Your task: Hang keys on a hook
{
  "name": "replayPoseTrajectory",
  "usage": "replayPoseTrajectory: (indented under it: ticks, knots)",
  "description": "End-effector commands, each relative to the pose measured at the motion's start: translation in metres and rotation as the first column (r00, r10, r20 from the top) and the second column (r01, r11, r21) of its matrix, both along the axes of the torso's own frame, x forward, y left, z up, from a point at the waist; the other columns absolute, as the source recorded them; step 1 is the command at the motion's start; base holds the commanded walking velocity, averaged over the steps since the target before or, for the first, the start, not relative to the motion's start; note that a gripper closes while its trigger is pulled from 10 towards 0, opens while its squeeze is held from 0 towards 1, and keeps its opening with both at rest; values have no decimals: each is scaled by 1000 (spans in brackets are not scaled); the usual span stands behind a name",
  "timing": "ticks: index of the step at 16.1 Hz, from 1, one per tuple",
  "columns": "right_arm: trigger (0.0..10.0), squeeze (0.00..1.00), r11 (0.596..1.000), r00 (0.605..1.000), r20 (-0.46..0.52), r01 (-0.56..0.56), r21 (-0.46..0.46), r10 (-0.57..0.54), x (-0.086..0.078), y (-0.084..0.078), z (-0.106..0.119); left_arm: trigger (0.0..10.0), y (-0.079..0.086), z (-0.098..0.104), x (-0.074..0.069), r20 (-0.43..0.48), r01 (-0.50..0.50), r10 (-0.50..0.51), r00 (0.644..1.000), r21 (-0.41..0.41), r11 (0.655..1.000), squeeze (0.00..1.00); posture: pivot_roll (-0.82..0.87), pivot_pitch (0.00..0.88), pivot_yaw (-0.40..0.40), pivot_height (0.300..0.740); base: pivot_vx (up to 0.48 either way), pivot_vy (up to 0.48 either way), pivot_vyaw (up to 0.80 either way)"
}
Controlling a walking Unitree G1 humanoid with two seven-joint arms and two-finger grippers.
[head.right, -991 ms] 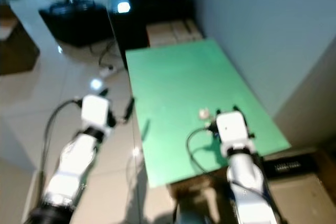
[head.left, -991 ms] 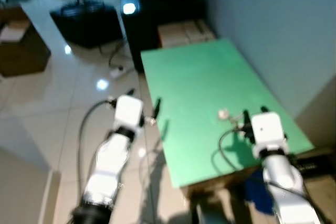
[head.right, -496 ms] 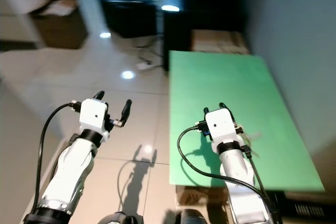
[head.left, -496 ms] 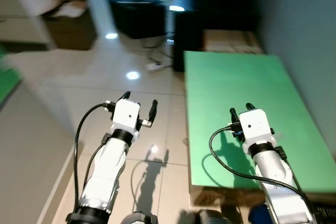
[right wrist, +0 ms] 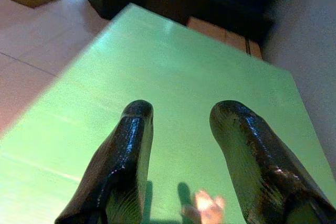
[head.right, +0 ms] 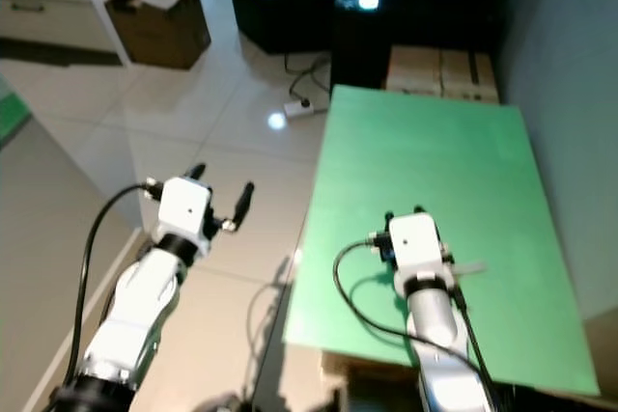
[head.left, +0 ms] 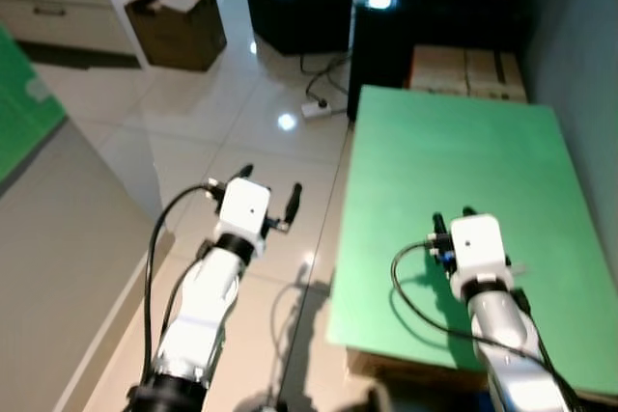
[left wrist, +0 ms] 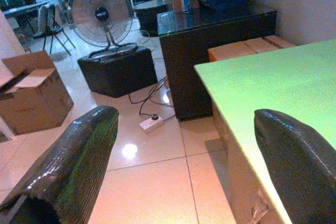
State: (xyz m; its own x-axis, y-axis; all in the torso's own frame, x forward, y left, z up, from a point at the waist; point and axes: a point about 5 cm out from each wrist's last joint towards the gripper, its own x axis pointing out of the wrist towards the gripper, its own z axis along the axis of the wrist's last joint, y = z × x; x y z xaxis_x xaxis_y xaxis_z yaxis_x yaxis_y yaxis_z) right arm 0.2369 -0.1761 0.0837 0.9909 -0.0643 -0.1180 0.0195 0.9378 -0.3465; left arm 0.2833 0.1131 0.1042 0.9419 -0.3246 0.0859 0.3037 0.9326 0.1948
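The right end effector (right wrist: pixel 181 124) hovered, fingers apart, over the green table (head.left: pixel 454 156); a pale object, possibly keys (right wrist: pixel 206 208), lay beneath. The left end effector (head.left: pixel 268 195) gaped above floor.

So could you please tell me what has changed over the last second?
Mostly the camera: the head view has swung left, showing more floor. The right gripper has come forward over the green table, covering the small pale thing. The left gripper stays open over the floor. Nothing grasped.

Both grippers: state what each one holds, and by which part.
Nothing is held. The left gripper is open over the floor. The right gripper is open over the green table, with a small pale object lying beneath it.
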Motion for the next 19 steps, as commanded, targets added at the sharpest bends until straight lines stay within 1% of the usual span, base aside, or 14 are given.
replayPoseTrajectory:
  ticks: [1,3,5,8,10,11,12,13,15,16,17,19]
  knots:
    - [10000,0,999,999,-24,43,0,-43,-3,-8,-3,10000,-8,-1,-1,-6,35,-35,999,2,999,0,-212,129,96,740,0,-480,0]
    - [10000,0,998,997,-48,62,30,-61,-9,-6,-7,10000,-6,-1,0,-6,49,-49,999,6,999,0,-216,128,104,740,0,-456,0]
    - [10000,0,997,996,-63,63,44,-60,-11,-5,-9,10000,-5,-2,0,-14,58,-58,998,-7,998,0,-216,129,106,740,0,0,0]
    - [10000,0,992,996,-82,49,116,-39,-14,0,-12,10000,2,-3,-1,-24,60,-60,998,2,998,0,-204,137,109,740,0,0,0]
    - [10000,0,989,995,-98,26,147,-11,-13,3,-14,10000,6,-3,0,-32,55,-55,998,-2,998,0,-200,136,110,740,0,0,0]
    - [10000,0,989,994,-113,8,149,9,-14,5,-16,10000,8,-3,0,-34,54,-54,998,-2,999,0,-198,139,110,740,0,0,0]
    - [10000,0,990,989,-143,-19,142,40,-16,9,-20,10000,10,-3,-1,-34,53,-53,998,-2,999,0,-196,140,110,740,0,446,0]
    - [10000,0,990,987,-152,-26,141,47,-17,10,-23,10000,11,-3,-2,-34,53,-53,998,0,999,0,-193,140,110,740,0,480,0]
    - [10000,0,988,987,-152,-30,151,53,-17,11,-23,10000,11,-1,-2,-27,69,-69,997,1,998,0,-190,141,112,740,0,0,0]
    - [10000,0,990,982,-177,-36,135,60,-16,10,-26,10000,10,-3,-2,-41,73,-73,996,5,997,0,-191,141,111,740,0,0,0]
    - [10000,0,992,967,-237,-67,105,91,-15,12,-32,10000,10,-7,-3,-54,75,-74,996,19,997,0,-195,140,113,740,0,0,0]
    - [10000,0,986,939,-304,-148,70,162,-11,18,-40,10000,10,-9,-5,-54,77,-75,996,32,997,0,-189,142,109,740,0,0,0]
